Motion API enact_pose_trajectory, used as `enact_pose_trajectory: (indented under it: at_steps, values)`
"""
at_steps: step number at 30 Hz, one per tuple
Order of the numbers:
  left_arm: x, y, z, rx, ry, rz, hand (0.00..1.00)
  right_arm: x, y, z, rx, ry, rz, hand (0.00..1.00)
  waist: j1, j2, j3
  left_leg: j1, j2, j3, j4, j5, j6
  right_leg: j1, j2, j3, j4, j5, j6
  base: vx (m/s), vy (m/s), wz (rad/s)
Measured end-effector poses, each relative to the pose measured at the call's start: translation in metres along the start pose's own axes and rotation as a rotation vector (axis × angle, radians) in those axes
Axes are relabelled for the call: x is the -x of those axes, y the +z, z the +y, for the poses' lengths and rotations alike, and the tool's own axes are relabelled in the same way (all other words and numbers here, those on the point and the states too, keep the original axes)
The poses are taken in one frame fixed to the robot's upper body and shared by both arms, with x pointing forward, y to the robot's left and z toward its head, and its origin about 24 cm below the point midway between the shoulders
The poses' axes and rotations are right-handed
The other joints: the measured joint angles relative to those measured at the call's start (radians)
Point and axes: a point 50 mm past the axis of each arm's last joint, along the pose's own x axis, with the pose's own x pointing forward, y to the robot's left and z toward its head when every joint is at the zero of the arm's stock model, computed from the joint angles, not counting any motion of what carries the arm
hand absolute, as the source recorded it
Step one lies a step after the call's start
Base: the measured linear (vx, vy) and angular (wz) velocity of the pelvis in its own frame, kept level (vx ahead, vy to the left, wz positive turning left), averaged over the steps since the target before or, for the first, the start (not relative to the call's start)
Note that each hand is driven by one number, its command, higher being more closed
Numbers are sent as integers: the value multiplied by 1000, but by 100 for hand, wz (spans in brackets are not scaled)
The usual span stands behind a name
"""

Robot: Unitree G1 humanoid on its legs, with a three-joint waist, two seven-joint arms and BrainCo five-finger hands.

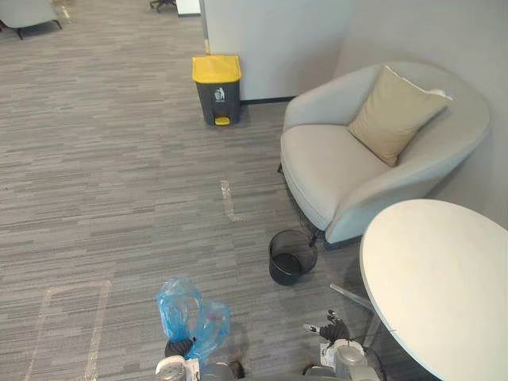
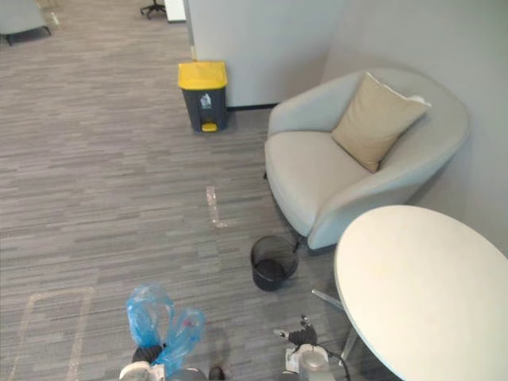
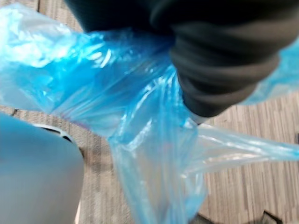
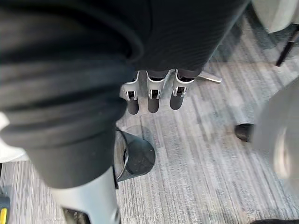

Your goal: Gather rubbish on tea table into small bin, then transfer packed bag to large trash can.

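One hand is working: the left hand [image 3: 224,60] is gripping the gathered neck of one blue bag [image 1: 186,313], likely keeping it shut and off the floor [image 1: 119,198] for carrying to one yellow-lidded trash can [image 1: 216,87]. Right hand [image 4: 154,95] is hanging idle, fingers straight; one small bin [image 1: 291,258] is standing beside one table [image 1: 444,278].

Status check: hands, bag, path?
Blue bag bunched at left robot hand. Right robot hand open, holding nothing. Trash can ahead by wall; small bin beside armchair.
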Motion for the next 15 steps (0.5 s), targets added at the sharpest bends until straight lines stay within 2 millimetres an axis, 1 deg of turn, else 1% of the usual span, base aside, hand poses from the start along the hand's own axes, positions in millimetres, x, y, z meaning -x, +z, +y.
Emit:
enact_pose_trajectory:
  at_steps: [1, 2, 3, 4, 5, 6, 7, 8, 9, 10, 11, 12, 13, 14, 15]
  values:
    - [0, 0, 1, -1, 2, -1, 100, 1, -2, 2, -4, 4, 6, 0, 1, -4, -2, 4, 8, -17, 7, -10, 4, -15, 27, 15, 14, -29, 4, 279, -11, 80]
    - [0, 0, 2, 7, 8, 2, 100, 1, -3, 4, -14, 7, 10, 0, 1, -9, -1, 24, 14, -50, 8, -26, 3, -33, 73, 16, 18, -65, 3, 307, -46, 68]
    - [0, -1, 3, 20, 13, 8, 100, 2, -3, 4, -30, 2, 13, 0, 0, -11, 0, 47, 19, -70, 6, -40, 5, -54, 115, 16, 7, -82, 6, 313, -46, 68]
    - [0, -1, 2, 26, 14, 9, 100, 2, -4, 4, -38, -2, 15, 0, -1, -11, 0, 62, 20, -85, 4, -42, 4, -69, 143, 16, -10, -86, 4, 433, -79, 73]
    - [0, -1, 2, 32, 15, 10, 100, 2, -5, 2, -49, -12, 21, 0, -6, -10, 0, 93, 19, -111, -17, -51, -7, -96, 187, 28, -55, -88, 0, 377, -82, 72]
    - [0, -2, 2, 33, 15, 11, 100, 1, -5, 0, -55, -18, 21, 0, -11, -10, -2, 105, 17, -131, -29, -57, -14, -99, 210, 35, -95, -80, -13, 480, -120, 115]
    - [0, -1, 1, 35, 13, 10, 100, 2, -7, -3, -68, -35, 28, 0, -24, -16, -6, 130, 6, -178, -30, -76, -29, -96, 224, 36, -179, -36, -54, 454, -137, 114]
    - [0, -2, -1, 39, 10, 14, 100, 2, -8, -6, -75, -44, 30, 0, -32, -13, -13, 148, 12, -202, -27, -93, -43, -86, 229, 27, -174, -18, -73, 501, -126, 111]
    - [1, -3, -5, 45, 2, 20, 100, 2, -10, -9, -84, -60, 39, 0, -30, 12, -29, 145, 31, -211, -1, -93, -47, -67, 234, 0, -191, -28, -78, 544, -114, 76]
    - [3, -5, -11, 64, -8, 24, 100, 0, -3, -12, -85, -71, 19, 0, -30, 35, -37, 91, 45, -194, 108, -88, -58, -40, 242, -22, -228, -32, -86, 431, -77, 54]
    - [3, -3, -13, 77, -10, 20, 100, -1, -1, -13, -83, -73, 9, 0, -31, 46, -36, 48, 48, -175, 205, -81, -74, -13, 249, -30, -256, -32, -86, 540, -107, 42]
    - [3, -1, -14, 103, -5, 12, 100, -1, 1, -11, -79, -67, 2, 0, -26, 56, -30, -42, 67, -129, 424, -28, -138, 55, 262, -28, -323, -33, -88, 626, -89, 6]
    - [3, 1, -12, 112, 3, 5, 100, 0, 0, -5, -73, -53, 10, 0, -11, 55, -21, -104, 111, -79, 590, -29, -141, 129, 274, -13, -368, -38, -98, 622, -68, -8]
    - [3, 0, -12, 115, 4, 7, 100, 0, 0, -3, -76, -48, 12, 0, -8, 56, -20, -117, 123, -62, 623, -38, -135, 151, 276, -8, -382, -40, -101, 568, -27, -27]
    - [3, 3, -11, 125, 9, -4, 100, 0, -1, 0, -83, -45, 23, 0, 2, 42, -10, -167, 154, -9, 670, -70, -120, 228, 274, 10, -420, -43, -106, 409, 15, -31]
